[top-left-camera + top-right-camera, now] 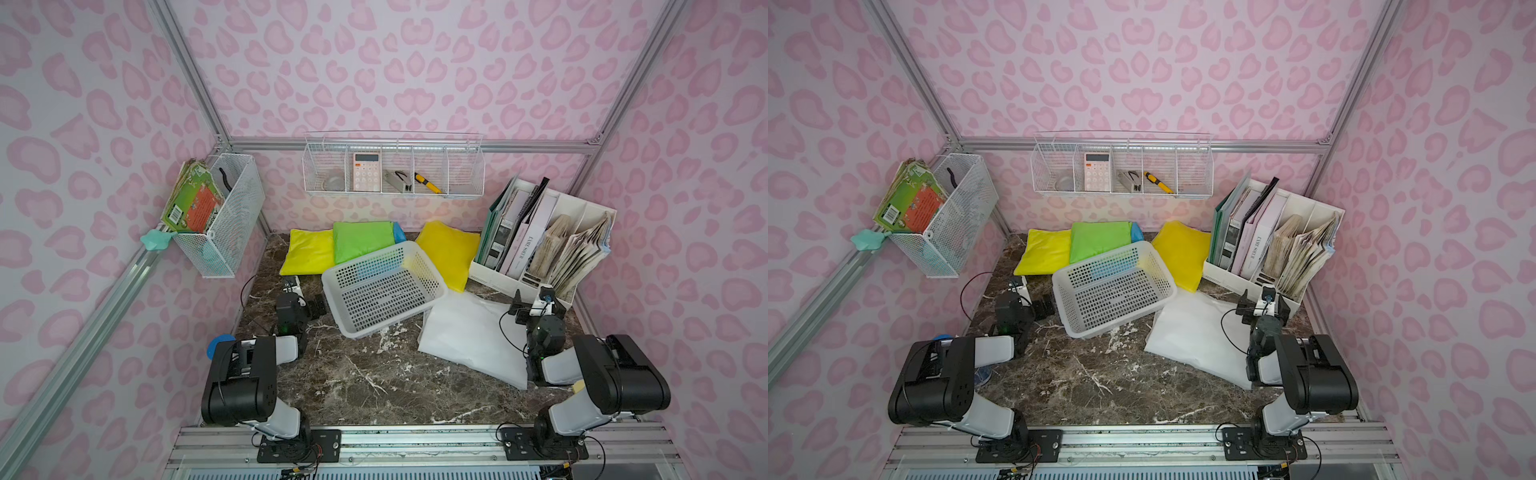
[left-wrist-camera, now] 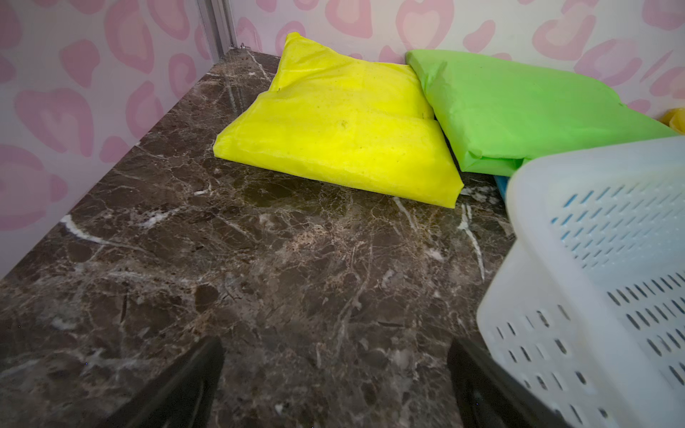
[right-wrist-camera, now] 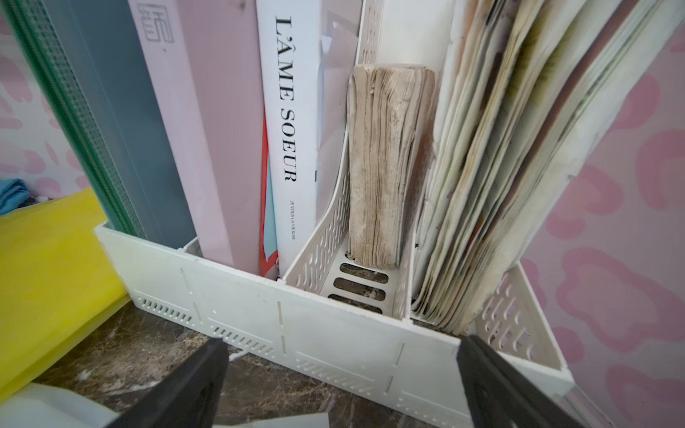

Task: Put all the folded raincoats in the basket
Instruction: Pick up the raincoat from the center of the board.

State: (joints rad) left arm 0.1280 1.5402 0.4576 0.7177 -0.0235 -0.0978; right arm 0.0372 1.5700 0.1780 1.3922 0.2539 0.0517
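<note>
The white perforated basket [image 1: 334,303] [image 1: 1064,303] [image 2: 593,278] sits mid-table, empty and tilted. Its far side rests on a green folded raincoat [image 1: 361,241] [image 2: 519,111] and a blue one [image 1: 399,232]. A yellow folded raincoat [image 1: 305,253] [image 2: 333,129] lies at the back left. Another yellow one [image 1: 451,253] [image 3: 48,266] lies to the basket's right. A white one [image 1: 465,336] lies flat at the front right. My left gripper [image 1: 305,299] [image 1: 1034,300] [image 2: 335,348] is open and empty beside the basket's left wall. My right gripper [image 1: 538,305] [image 1: 1264,307] [image 3: 341,342] is open and empty over the white raincoat's far edge.
A white file organiser [image 1: 540,249] [image 3: 296,333] full of books and papers stands at the back right, directly ahead of the right gripper. A wire-mesh basket [image 1: 395,166] hangs on the back wall and another [image 1: 220,216] on the left wall. Bare marble tabletop [image 1: 365,374] lies in front.
</note>
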